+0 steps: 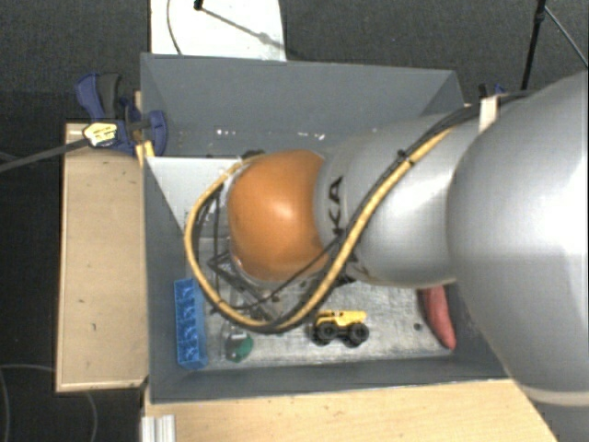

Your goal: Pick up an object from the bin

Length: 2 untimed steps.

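A grey KUKA arm (442, 210) reaches in from the right over the grey metal bin (304, 371) and hides most of its floor. A smooth, rounded orange cover (274, 215) caps the wrist, and a yellow cable (198, 274) loops around it. The claw (241, 295) sits beneath that dome as a tangle of dark metalwork. Whether it is open or closed, or has hold of anything, cannot be told.

Nearest to it, just below the cable loop near the front wall, lies a small green round piece (237, 346), too small to identify. A ridged blue plastic block (189, 325) lies along the left wall beside it. A yellow toy truck (340, 327) with black wheels stands on the speckled floor to the right. A reddish, rounded object (438, 319) at the far right is cut off by the arm.
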Each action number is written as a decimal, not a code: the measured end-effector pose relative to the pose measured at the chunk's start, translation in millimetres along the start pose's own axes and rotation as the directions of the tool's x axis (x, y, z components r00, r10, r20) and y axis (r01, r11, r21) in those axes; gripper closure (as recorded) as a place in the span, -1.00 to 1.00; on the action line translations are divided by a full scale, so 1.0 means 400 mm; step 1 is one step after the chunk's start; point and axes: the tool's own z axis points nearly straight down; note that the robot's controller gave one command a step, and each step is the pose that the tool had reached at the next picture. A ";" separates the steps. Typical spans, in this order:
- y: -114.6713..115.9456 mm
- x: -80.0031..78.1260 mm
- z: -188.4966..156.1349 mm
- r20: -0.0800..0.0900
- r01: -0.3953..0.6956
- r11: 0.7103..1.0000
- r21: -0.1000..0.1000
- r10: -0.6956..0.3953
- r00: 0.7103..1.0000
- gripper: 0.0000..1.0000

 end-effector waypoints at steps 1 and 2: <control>-0.104 0.010 0.117 -0.006 0.020 1.000 0.002 -0.020 1.000 -1.00; -0.100 0.004 0.183 -0.015 -0.113 0.994 0.003 0.113 0.993 1.00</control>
